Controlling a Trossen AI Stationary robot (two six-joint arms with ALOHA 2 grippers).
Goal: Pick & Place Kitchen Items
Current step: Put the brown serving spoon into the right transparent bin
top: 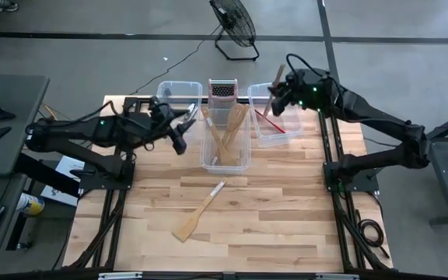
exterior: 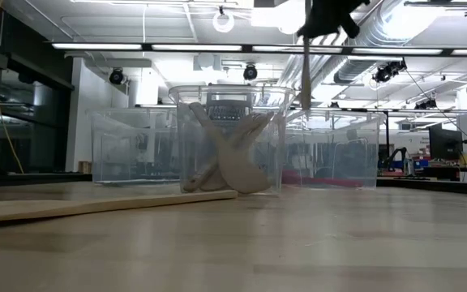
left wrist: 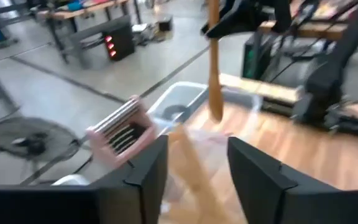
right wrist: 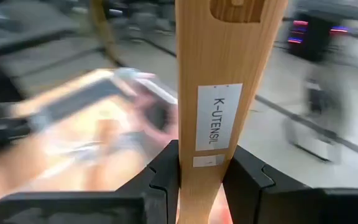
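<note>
Three bins [top: 225, 148] sit side by side at the worktop's [top: 286, 210] far edge; a grater [top: 222, 91] stands behind the middle one. A wooden spatula [top: 190, 224] lies nearer, in front.

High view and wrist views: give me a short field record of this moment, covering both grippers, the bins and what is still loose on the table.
right gripper: shut on wooden utensil, above the right bin
left gripper: open, empty, beside the middle bin
middle bin contents: several wooden utensils
left bin: contents unclear
grater: upright behind the middle bin
loose on table: wooden spatula
</note>
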